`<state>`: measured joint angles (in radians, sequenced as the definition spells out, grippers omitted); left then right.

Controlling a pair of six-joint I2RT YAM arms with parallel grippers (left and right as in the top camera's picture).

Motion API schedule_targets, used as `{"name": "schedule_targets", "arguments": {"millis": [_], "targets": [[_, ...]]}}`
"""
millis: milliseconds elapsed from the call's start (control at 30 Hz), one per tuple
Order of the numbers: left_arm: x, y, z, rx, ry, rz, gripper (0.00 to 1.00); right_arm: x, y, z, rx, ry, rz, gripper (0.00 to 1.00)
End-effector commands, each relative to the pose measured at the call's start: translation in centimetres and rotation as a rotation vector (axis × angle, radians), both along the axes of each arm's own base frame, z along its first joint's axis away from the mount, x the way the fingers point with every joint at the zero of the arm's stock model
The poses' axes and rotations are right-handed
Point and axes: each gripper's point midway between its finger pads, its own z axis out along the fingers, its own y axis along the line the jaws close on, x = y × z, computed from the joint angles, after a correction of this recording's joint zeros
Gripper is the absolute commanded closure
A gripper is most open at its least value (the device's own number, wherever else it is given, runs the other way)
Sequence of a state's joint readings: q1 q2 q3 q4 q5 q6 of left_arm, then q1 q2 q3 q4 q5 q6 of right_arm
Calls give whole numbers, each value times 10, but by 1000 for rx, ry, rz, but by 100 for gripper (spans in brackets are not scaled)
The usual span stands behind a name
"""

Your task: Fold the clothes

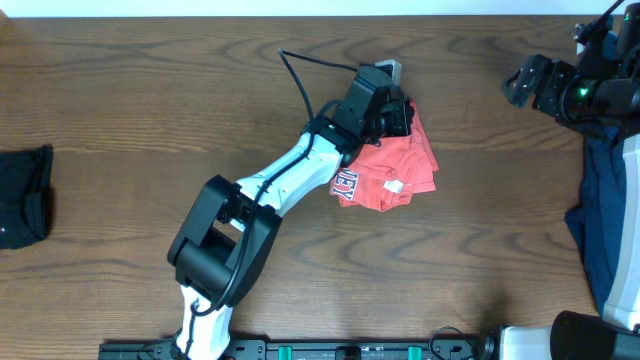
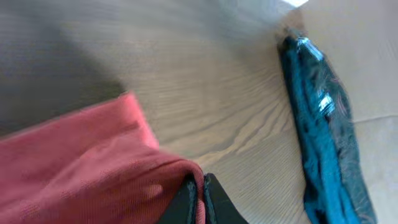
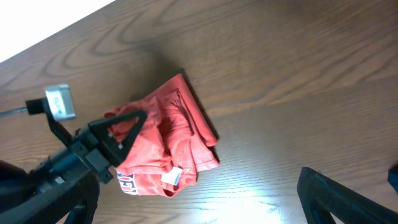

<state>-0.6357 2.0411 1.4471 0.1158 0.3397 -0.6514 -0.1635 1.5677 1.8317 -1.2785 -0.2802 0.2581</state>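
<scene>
a wooden table (image 1: 480, 220) fills the view from above, and a coral-red t-shirt (image 1: 395, 175) lies bunched in a loose heap near its middle. the white and black left arm (image 1: 290, 175) reaches in from the near-left of the t-shirt and ends over its far edge. a navy shirt (image 1: 600, 220) lies crumpled well to the right of the t-shirt, at the table edge, and a small black garment (image 1: 22, 195) lies well to the left of it. the left gripper (image 2: 200, 186) is clenched, pinching a thin fold of red cloth at the t-shirt's far edge. the right gripper (image 3: 347, 173) hovers well to the right of the t-shirt, jaws spread wide and holding nothing. white and navy lettering (image 1: 346, 182) shows on the t-shirt's near-left side, with a white neck label (image 1: 394, 187) just beside it. the cloth looks light, soft and limp, so it will likely sag and slide; a hem or shoulder corner seems the best place to grip.
</scene>
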Motion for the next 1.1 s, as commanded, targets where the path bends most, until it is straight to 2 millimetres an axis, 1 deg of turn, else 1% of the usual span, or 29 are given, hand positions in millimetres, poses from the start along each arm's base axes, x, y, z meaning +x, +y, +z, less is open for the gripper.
{"name": "schedule_targets", "arguments": {"millis": [0, 67, 133, 200, 267, 367, 600, 633, 700, 733, 833, 867, 933, 1067], "targets": [[19, -8, 49, -73, -89, 30, 93, -3, 0, 8, -14, -26, 9, 1], [26, -7, 59, -77, -116, 56, 93, -3, 0, 8, -14, -25, 9, 1], [30, -6, 62, -74, -129, 75, 93, -3, 0, 8, -13, -25, 9, 1], [32, -6, 62, -73, -133, 81, 93, -3, 0, 8, -13, -25, 9, 1], [33, -6, 57, -68, -126, 82, 94, -4, 0, 8, -13, -22, 9, 1], [34, -7, 43, -55, -102, 83, 94, -4, 0, 8, -12, -20, 9, 1], [29, -19, -1, -51, 1, 76, 92, -4, 0, 7, -12, -19, 9, 1], [26, -24, -6, -55, 8, 60, 77, -4, 0, 7, -12, -19, 9, 1], [23, -30, -13, -56, 15, 42, 36, -4, 0, 7, -12, -19, 9, 1], [21, -33, -14, -56, 15, 36, 33, -4, 0, 7, -12, -19, 9, 1], [18, -36, -14, -54, 12, 27, 18, -5, 0, 7, -12, -18, 9, 1], [17, -38, -12, -60, 9, 13, 14, -5, 0, 7, -12, -18, 9, 1], [18, -39, -4, -78, -1, -24, 2, -5, 1, 7, -11, -18, 10, 1], [24, -38, 15, -129, -8, -79, 2, -4, 1, 7, -11, -18, 10, 1]]}}
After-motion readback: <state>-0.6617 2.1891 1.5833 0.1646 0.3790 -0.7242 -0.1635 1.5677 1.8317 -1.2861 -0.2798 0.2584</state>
